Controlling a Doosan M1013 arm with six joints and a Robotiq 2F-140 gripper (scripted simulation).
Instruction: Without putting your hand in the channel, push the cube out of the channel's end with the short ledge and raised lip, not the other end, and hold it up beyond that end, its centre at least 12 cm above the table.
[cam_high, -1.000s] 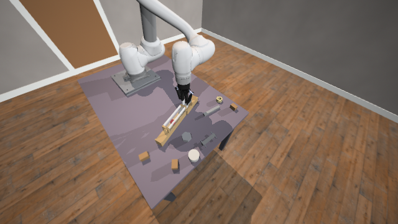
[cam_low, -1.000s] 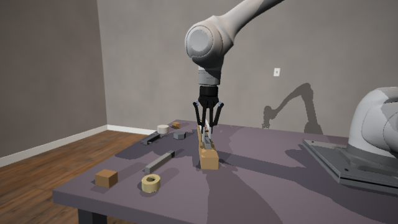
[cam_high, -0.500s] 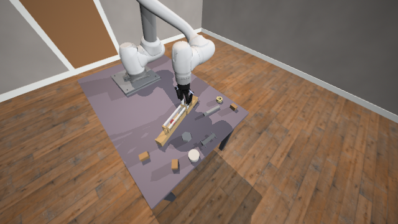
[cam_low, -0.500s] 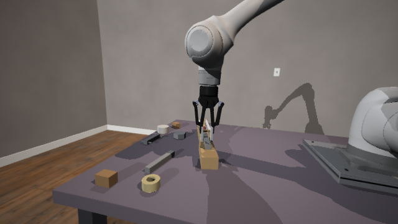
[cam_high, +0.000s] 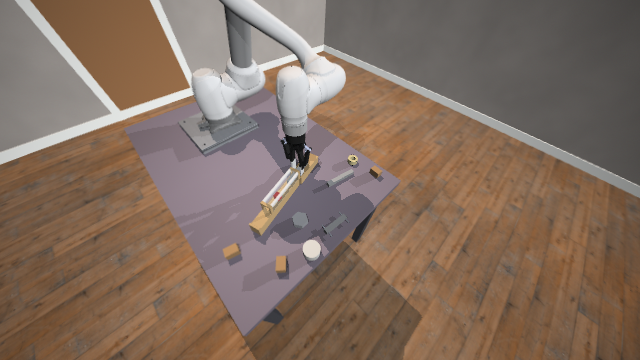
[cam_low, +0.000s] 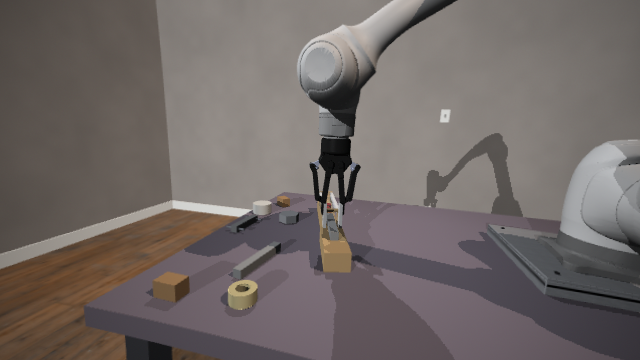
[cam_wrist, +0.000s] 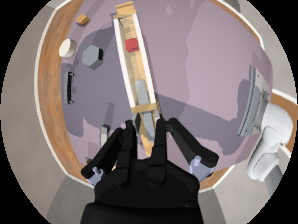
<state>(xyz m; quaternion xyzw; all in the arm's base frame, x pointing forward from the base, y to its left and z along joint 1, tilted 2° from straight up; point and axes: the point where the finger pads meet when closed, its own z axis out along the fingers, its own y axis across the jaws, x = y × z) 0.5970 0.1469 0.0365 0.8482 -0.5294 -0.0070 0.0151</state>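
Observation:
A wooden channel (cam_high: 261, 223) (cam_low: 336, 257) (cam_wrist: 123, 11) with white rails lies aslant on the purple table (cam_high: 200, 175). A small red cube (cam_high: 276, 198) (cam_wrist: 132, 44) sits inside it, about midway along. A short grey rod (cam_low: 331, 227) (cam_wrist: 141, 90) lies in the channel at the end nearest the arm. My gripper (cam_high: 300, 167) (cam_low: 332, 202) (cam_wrist: 147, 113) hangs upright over that end, just above the rod. Its fingers stand a little apart, with nothing gripped between them.
On the table around the channel lie a yellow ring (cam_high: 352, 159) (cam_low: 243, 294), a brown cube (cam_high: 375, 171) (cam_low: 171, 286), a grey bar (cam_high: 341, 178) (cam_low: 256, 260), a grey hexagon (cam_high: 299, 219), a dark grey part (cam_high: 334, 223), a cream cylinder (cam_high: 312, 249) and two brown blocks (cam_high: 231, 250) (cam_high: 281, 264). The arm's base plate (cam_high: 218, 131) stands behind.

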